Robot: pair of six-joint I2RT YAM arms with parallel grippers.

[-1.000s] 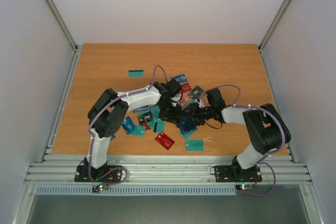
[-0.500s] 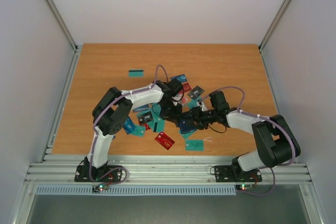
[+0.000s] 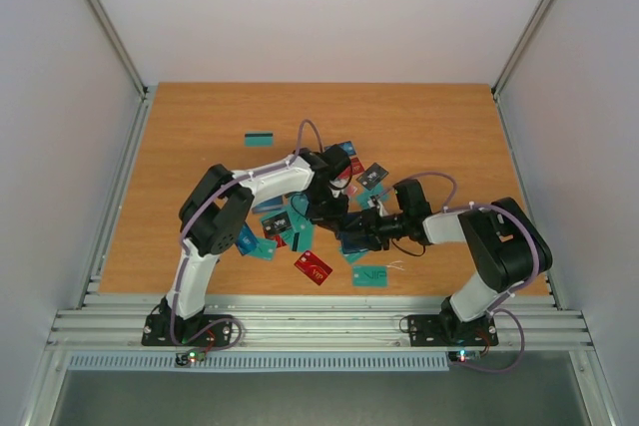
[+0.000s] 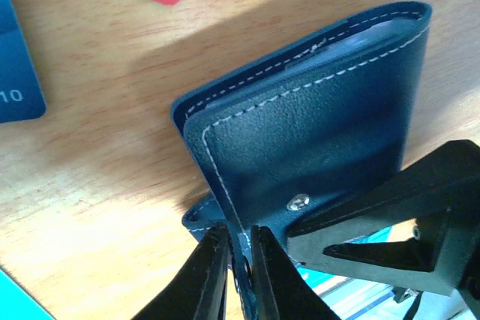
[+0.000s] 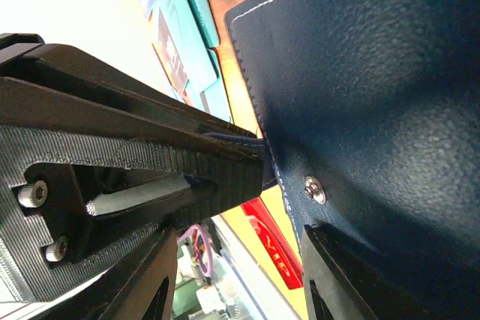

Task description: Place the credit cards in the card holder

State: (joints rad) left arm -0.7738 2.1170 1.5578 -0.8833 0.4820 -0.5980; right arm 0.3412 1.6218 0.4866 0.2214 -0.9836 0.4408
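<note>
Reaching in from the right of the top view, the right pincer has moved slightly down the frame and now meets the card holder, jaws apart, one finger lying across the flap. The left pincer stays clenched on the holder's lower edge. The holder lies folded on the worktop among the credit cards. Judgement: both arms are positioned to open the flap before any card insertion

An orange-brown wood-grain tabletop sits in even light. Plain white wall panels close it in at 9, 12 and 3 o'clock, with slim grey metal struts at the far corners. Ribbed silver aluminium rails run along 6 o'clock.
</note>
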